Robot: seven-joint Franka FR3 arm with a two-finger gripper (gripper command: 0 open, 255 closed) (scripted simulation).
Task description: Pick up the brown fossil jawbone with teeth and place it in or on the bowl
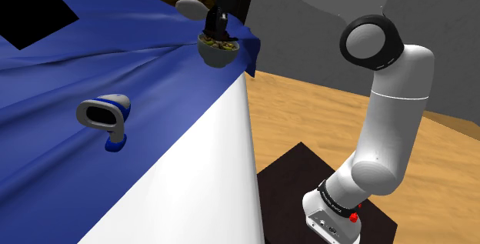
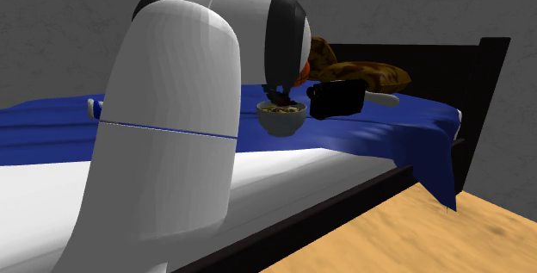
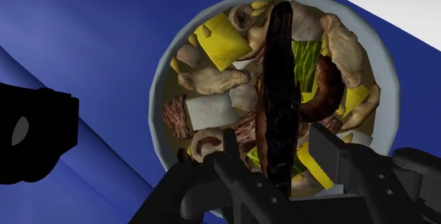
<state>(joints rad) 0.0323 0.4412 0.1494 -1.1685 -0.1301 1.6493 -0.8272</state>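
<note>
- The black gripper [image 1: 219, 31] hangs directly over the pale bowl [image 1: 218, 55], near the corner of a bed draped in a blue sheet [image 1: 92, 58]. That position suits a drop into the dish rather than a reach for anything else.
- Seen from the wrist, the dark brown jawbone [image 3: 278, 88] lies lengthwise across the bowl's filling of mushroom-like pieces and yellow chunks. One end is near the far rim and the other sits between the fingers [image 3: 326, 148].
- The fingers stand spread, with a strip of filling visible between each one and the bone. The bone appears to rest on the bowl's contents rather than in a pinch.
- On this evidence the placing looks all but done. What remains is a straight lift, so the fingers do not drag the bone out over the rim.
- A black box [image 2: 337, 99] sits just beside the bowl, on the second exterior view's right, which is a reason to leave upward and not sideways.
- A grey-and-blue handheld device [image 1: 108, 117] lies well apart on the sheet, clear of the work.
</note>
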